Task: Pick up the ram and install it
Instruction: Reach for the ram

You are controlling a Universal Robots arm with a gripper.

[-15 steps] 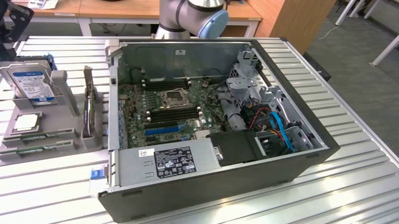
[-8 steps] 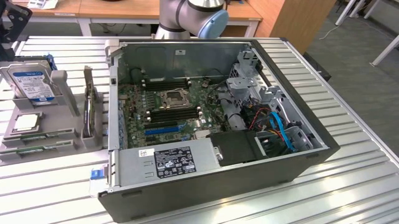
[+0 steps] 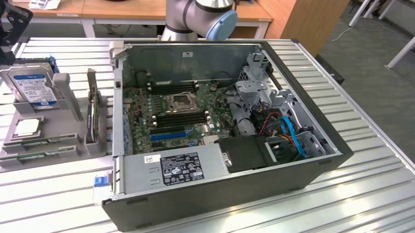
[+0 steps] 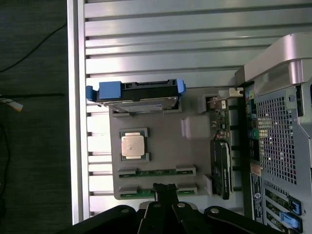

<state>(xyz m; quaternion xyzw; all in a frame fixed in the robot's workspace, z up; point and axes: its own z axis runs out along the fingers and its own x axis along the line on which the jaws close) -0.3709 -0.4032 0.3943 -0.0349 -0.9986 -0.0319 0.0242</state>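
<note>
Two ram sticks, long thin green boards, lie side by side in slots of a grey holder tray (image 4: 161,146). One ram stick (image 4: 156,171) (image 3: 40,142) lies closer to the CPU, the other (image 4: 139,193) (image 3: 31,157) at the tray's outer edge. My gripper (image 4: 165,188) hangs well above the tray with its black fingers shut and nothing between them. Its tips line up over the outer stick. In the exterior view the gripper (image 3: 9,30) shows as a dark shape at the far upper left, above the hard drive.
The tray also holds a silver hard drive (image 3: 32,85) with a blue label, a square CPU chip (image 3: 27,127) and an upright expansion card (image 3: 93,111). The open PC case (image 3: 311,97), motherboard (image 3: 175,114) exposed, stands at the exterior view's right of the tray on a slatted metal table (image 3: 363,194).
</note>
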